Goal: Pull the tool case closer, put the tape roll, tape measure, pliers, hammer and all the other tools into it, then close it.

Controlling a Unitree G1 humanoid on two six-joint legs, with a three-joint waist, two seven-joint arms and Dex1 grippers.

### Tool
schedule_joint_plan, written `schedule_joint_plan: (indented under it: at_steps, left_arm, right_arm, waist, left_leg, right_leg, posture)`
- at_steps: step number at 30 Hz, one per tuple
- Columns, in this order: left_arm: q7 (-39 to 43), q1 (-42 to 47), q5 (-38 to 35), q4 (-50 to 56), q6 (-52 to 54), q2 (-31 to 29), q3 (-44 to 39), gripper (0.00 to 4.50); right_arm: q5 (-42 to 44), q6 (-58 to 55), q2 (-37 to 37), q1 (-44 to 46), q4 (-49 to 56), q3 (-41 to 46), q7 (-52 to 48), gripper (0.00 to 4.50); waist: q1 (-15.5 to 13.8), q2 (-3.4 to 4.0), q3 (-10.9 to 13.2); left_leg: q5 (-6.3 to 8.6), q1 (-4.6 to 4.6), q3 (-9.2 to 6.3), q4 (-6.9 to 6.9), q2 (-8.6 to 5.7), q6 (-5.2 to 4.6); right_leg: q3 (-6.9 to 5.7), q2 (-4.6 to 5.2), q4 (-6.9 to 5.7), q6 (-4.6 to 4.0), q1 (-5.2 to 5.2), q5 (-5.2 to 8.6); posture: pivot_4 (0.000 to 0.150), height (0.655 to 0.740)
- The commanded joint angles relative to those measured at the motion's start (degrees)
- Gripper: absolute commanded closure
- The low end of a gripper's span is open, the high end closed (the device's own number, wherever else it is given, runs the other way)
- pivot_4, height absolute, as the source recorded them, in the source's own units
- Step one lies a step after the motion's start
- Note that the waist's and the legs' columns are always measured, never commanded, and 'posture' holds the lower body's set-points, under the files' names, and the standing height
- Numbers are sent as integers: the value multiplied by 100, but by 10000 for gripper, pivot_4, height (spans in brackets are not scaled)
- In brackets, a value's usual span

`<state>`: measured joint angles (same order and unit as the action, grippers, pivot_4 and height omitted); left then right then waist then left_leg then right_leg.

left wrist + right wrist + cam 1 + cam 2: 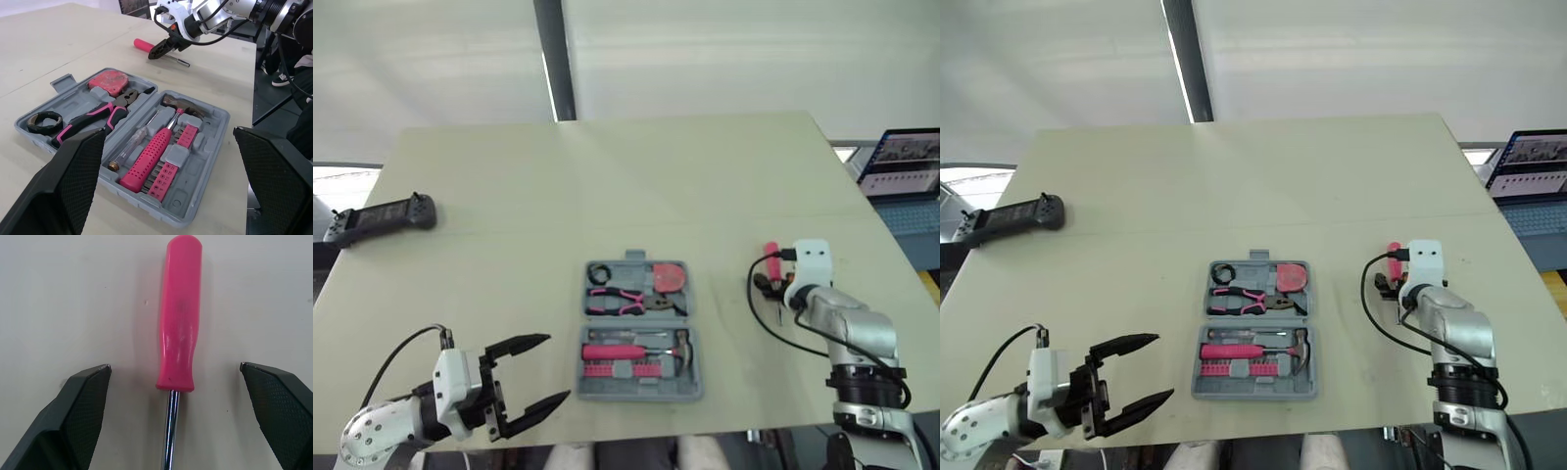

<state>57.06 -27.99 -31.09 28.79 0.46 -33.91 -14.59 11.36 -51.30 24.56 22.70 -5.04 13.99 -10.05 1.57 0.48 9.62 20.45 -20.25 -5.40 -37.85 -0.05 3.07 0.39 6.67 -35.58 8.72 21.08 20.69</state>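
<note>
The grey tool case (640,394) lies open near the table's front edge. Its far half holds the black tape roll (600,272), pink-handled pliers (615,300) and the red tape measure (668,277). In the near half lie the pink hammer (636,351) and a row of bits. My left gripper (556,367) stands open just left of the case, with nothing between its black fingers (63,191). To the right of the case a pink screwdriver (179,318) rests on the table. My right gripper (173,366) is open, straddling the lower end of its handle without touching it.
A black game controller (382,217) lies at the table's left edge. A laptop (906,166) stands beyond the right edge. A dark pole (554,59) rises behind the table. The far half of the tabletop (636,176) is bare.
</note>
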Motion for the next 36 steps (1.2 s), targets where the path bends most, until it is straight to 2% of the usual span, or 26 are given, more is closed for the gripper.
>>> schedule_joint_plan:
  at_steps: [1,2,5,10,11,16,21,26,30,36]
  left_arm:
    - [-55,-9,24,161,-92,36,35,0]
    - [-67,-12,29,170,-90,44,43,0]
    - [-91,-34,47,186,-104,57,55,0]
    - [-157,-80,64,201,-129,63,37,0]
    - [-167,-91,64,211,-130,65,39,0]
    - [-202,-192,43,268,-112,70,41,0]
    - [-152,-263,-85,229,-64,-6,-106,0]
    - [19,-213,-189,11,-17,-126,-261,0]
    - [156,-158,-226,-112,3,-202,-322,0]
    - [332,-419,-349,-78,43,-262,-538,0]
  right_arm:
    - [-49,-1,-23,7,-93,65,113,370]
    - [-55,21,-30,22,-125,53,110,370]
    - [-78,99,-46,101,-285,35,117,13905]
    - [-121,257,-80,282,-541,23,169,39322]
    - [-127,266,-82,303,-570,19,174,40896]
    - [-112,147,-52,240,-436,-23,111,40821]
    - [100,-543,434,139,370,-449,-599,40821]
    - [635,-1626,1820,178,2059,-1771,-2036,40821]
    - [1391,-2499,2705,655,3481,-2602,-2953,40821]
    - [2138,-3456,2716,1543,4575,-3327,-3237,40821]
  waist:
    - [1,0,0]
    - [1,0,0]
    - [-1,0,0]
    - [-16,-1,-1]
    - [-14,-1,-1]
    - [-12,-1,-1]
    - [-19,3,1]
    - [-8,19,11]
    - [0,19,12]
    - [-20,9,15]
  left_leg:
    - [0,0,0,0,0,0]
    - [0,0,0,0,0,0]
    - [0,0,0,0,0,0]
    - [0,0,-3,-1,-3,0]
    - [0,-1,-3,-1,-3,0]
    - [0,-1,-3,-1,-3,0]
    - [0,-6,-6,0,-3,0]
    - [0,-16,2,1,-2,-1]
    - [1,-15,4,13,1,-2]
    - [1,-18,-1,11,-1,-3]
  right_leg:
    - [0,0,0,0,0,0]
    - [0,0,0,0,0,0]
    - [0,0,1,0,0,0]
    - [0,3,2,0,-2,0]
    - [0,2,2,0,-2,0]
    - [0,2,2,0,-1,0]
    - [0,2,2,0,4,0]
    - [5,2,5,0,21,0]
    - [5,0,7,-4,37,3]
    - [3,3,11,-4,38,3]
  posture:
    - [1500,7400]
    - [1500,7400]
    - [1500,7400]
    - [1500,7400]
    - [1500,7400]
    - [1500,7400]
    - [1500,7400]
    - [1500,7400]
    - [1500,7400]
    - [1500,7400]
